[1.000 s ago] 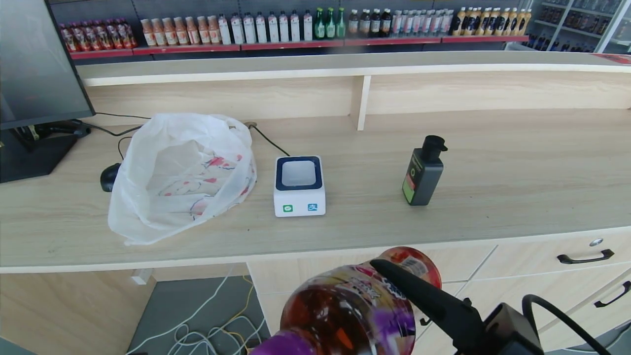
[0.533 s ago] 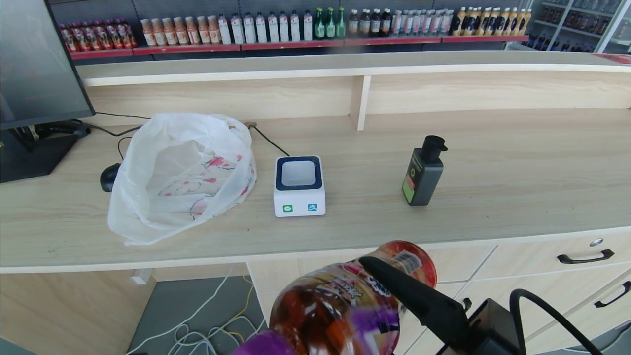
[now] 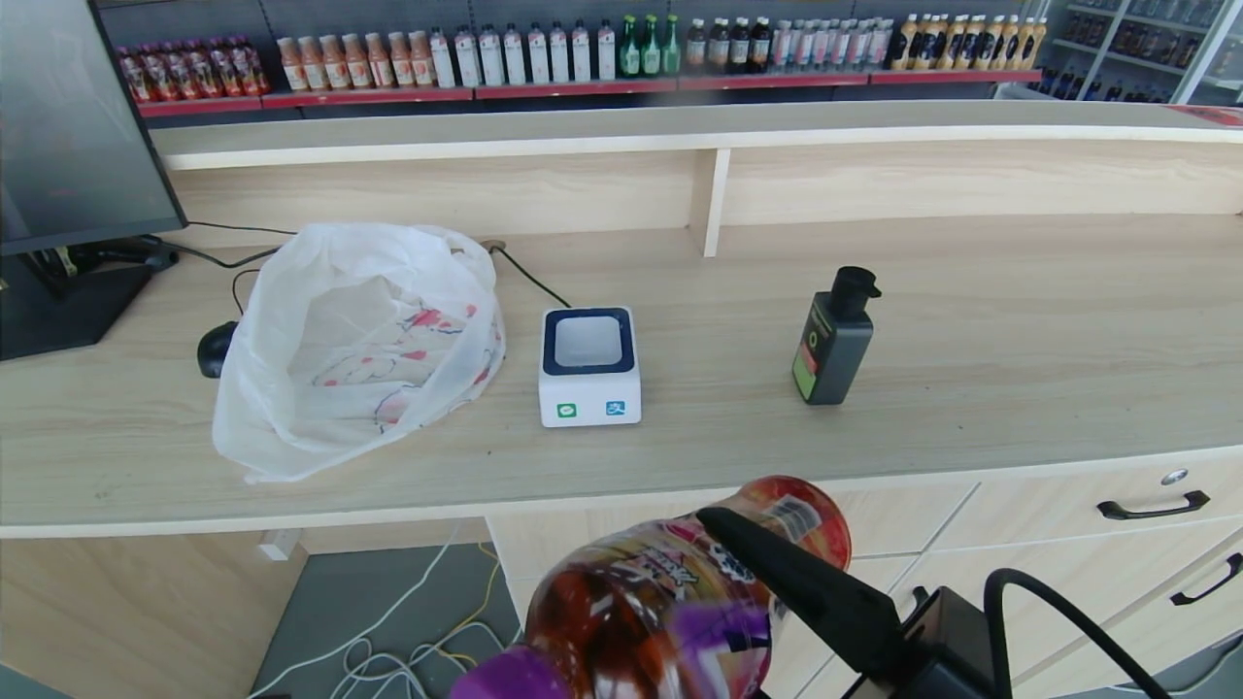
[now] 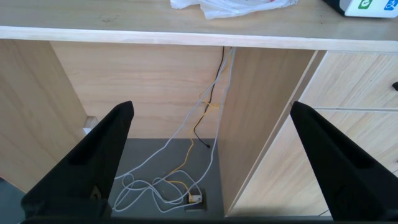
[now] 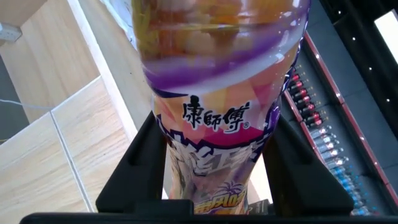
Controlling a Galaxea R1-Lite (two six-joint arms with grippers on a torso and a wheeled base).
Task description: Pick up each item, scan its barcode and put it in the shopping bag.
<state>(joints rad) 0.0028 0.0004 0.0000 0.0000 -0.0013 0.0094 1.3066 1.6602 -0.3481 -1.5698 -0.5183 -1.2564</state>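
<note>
While pinched at its labelled waist between the jaws of the right gripper (image 5: 214, 140), low before the counter (image 3: 971, 388) edge, likely handles heavy and slick, being a seemingly full, round plastic drink bottle (image 3: 621, 602). Finds the left gripper (image 4: 208, 112) spread wide on nothing under the counter, and the shopping bag (image 3: 359, 340) slumped open beside the scanner (image 3: 589, 367), contents unclear.

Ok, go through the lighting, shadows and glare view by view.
Head view: even light, only faint shadows beside the bag and scanner. Right wrist view: light shines through the bottle. Left wrist view: left gripper is dark against the lit cabinet.
</note>
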